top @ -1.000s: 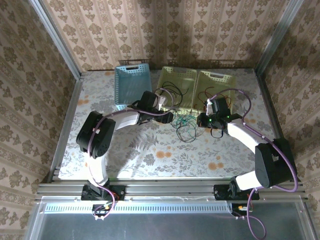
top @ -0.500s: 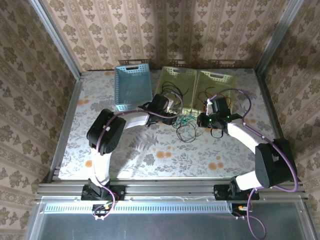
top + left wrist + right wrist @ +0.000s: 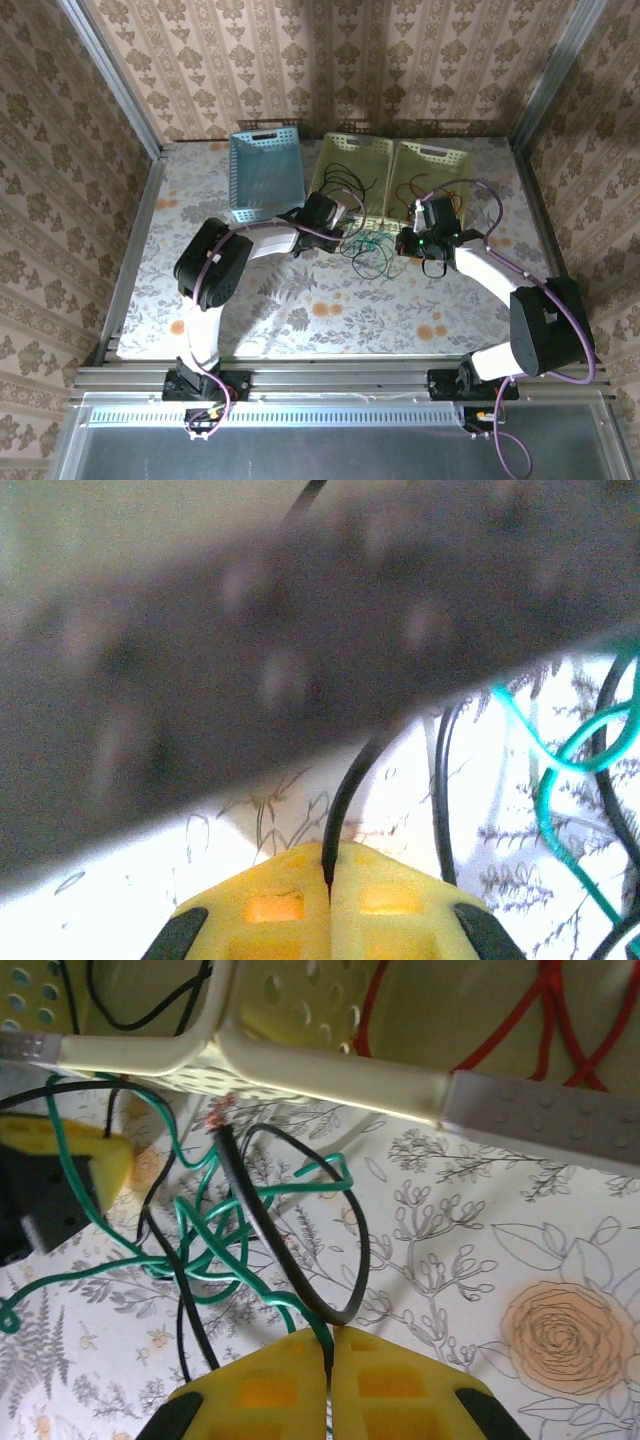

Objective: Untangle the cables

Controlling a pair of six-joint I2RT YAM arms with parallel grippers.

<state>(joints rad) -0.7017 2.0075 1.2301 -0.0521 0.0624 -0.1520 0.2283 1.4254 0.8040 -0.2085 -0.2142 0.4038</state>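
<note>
A tangle of green cable [image 3: 368, 248] and black cable [image 3: 356, 262] lies on the floral table in front of the baskets. My left gripper [image 3: 342, 222] reaches in from the left, its yellow pads [image 3: 280, 905] shut on a black cable [image 3: 345, 790] that rises out of them; the green cable [image 3: 548, 770] loops to its right. From the right, my right gripper [image 3: 405, 241] is shut on the green cable [image 3: 215, 1260] at the pad tips [image 3: 329, 1345]. A black cable loop [image 3: 335, 1250] passes just ahead of them.
Three baskets stand at the back: a blue basket [image 3: 264, 175], a yellow-green basket [image 3: 372, 158] holding black cable, and a second yellow-green basket [image 3: 437, 160] holding a red cable [image 3: 560, 1015]. The basket rim [image 3: 320, 1070] sits close above the tangle.
My left arm has lowered its gripper at the tangle's left edge by the middle basket. The right gripper has barely moved.
</note>
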